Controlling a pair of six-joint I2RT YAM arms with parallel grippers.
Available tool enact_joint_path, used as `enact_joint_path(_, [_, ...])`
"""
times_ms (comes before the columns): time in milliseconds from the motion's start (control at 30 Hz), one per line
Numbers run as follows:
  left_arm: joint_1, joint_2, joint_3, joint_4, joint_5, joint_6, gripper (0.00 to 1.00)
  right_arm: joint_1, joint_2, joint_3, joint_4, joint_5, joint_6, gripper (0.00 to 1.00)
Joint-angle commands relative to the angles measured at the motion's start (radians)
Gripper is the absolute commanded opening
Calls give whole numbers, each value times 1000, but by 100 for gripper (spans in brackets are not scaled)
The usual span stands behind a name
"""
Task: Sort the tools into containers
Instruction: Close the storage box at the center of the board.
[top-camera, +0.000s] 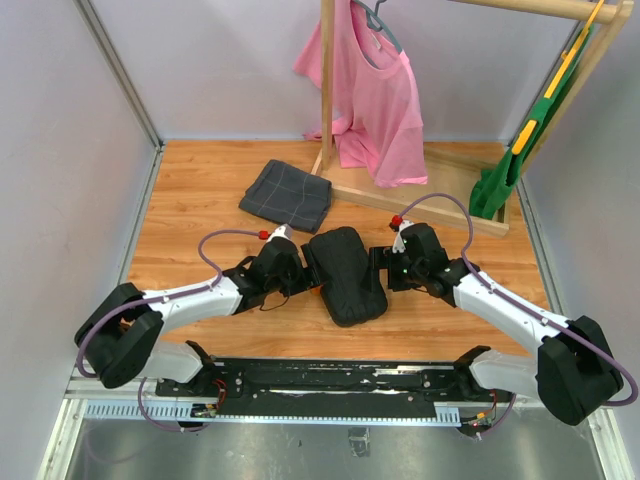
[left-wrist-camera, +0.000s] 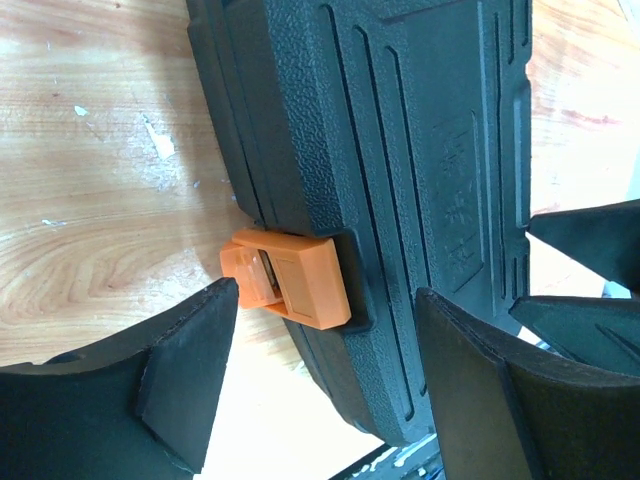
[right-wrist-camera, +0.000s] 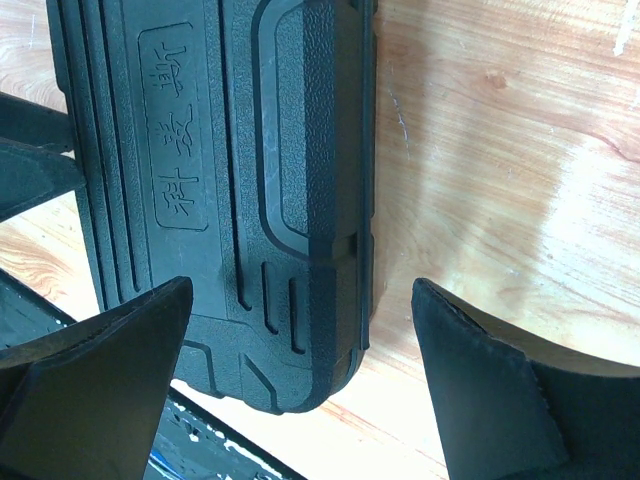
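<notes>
1. Your left tool (left-wrist-camera: 325, 295) stands spread. One finger hangs just beside the orange clasp (left-wrist-camera: 288, 285), the other over the lid of the black case (top-camera: 345, 275). It pinches nothing.
2. Your right tool (right-wrist-camera: 300, 290) is spread also. It straddles the opposite long edge of the case and, as far as I can see, does not touch it.
3. The case lies shut on the tabletop (top-camera: 200, 190), between the two tools. No hand tools are visible in any view.
4. Risk: if you press the clasp from one side only, I think the case can slide or turn on the smooth wood.
5. Risk: the two tools are near each other across the lid, so a wide move can make them collide.
</notes>
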Motion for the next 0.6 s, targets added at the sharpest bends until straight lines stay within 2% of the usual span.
enact_joint_path(0, [-7,22,24,15,-6,-18,75,18,7,16,-3,6,-9,92])
enact_joint_path(567, [-8,84,10,83,27,-33,74,17,31,11,17,-25,-6,91])
